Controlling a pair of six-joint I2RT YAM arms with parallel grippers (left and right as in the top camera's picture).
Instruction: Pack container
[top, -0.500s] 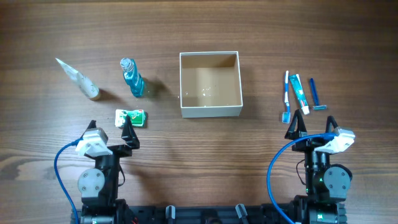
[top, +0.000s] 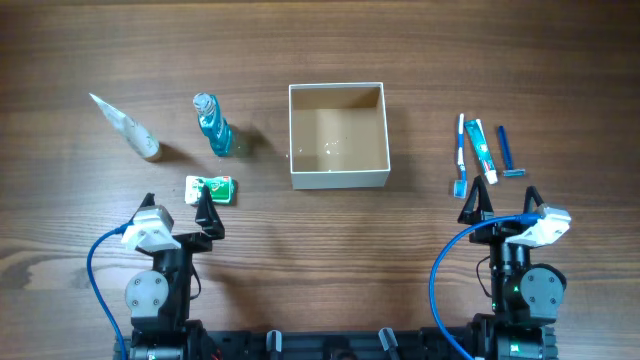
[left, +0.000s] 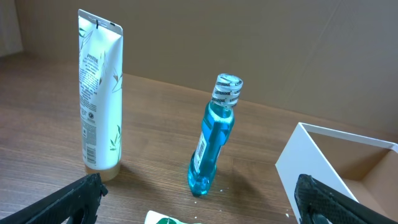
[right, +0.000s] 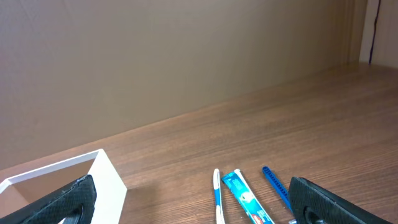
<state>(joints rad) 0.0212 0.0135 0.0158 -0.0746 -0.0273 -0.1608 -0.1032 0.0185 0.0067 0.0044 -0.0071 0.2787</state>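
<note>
The container (top: 338, 179), a white-walled box with a tan inside, stands empty at the table's middle; it also shows in the left wrist view (left: 311, 158) and the right wrist view (right: 106, 174). Left of it stand a blue mouthwash bottle (top: 213, 127) (left: 214, 137) and a white tube (top: 125, 127) (left: 99, 93); a small green-and-white packet (top: 211, 188) (left: 168, 218) lies nearer. Right of it lie a toothbrush (top: 461, 155) (right: 216, 196), a toothpaste tube (top: 482, 150) (right: 245, 196) and a blue razor (top: 508, 152) (right: 277, 186). My left gripper (top: 178, 204) (left: 199, 205) is open and empty in front of the packet. My right gripper (top: 503, 202) (right: 193, 208) is open and empty in front of the toothbrush.
The wooden table (top: 330, 50) runs to a plain brown wall in the wrist views. Blue cables loop at each arm's base (top: 100, 270) (top: 440, 280) near the front edge.
</note>
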